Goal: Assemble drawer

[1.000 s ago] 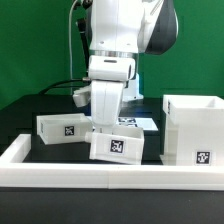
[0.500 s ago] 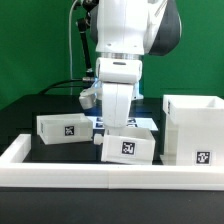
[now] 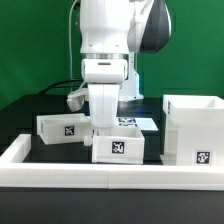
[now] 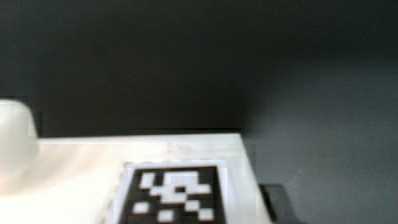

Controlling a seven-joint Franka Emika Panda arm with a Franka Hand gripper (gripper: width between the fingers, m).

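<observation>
Since half a second ago the middle tray point(image 3: 118, 148) has levelled: smooth white boxy plastic, tagged, over the black desk point(image 3: 28, 112) beside the tall casing point(image 3: 192, 128). The tool point(image 3: 106, 128) pinches it.

A farther tray point(image 3: 52, 128) and a nearer tray point(image 3: 136, 148) are making two on the desk point(image 3: 30, 108), plus one casing point(image 3: 185, 128). One wall point(image 3: 60, 171) is bordering them, one arm point(image 3: 110, 40) is reaching down, and each piece is showing at least one tag point(image 3: 201, 157).
</observation>
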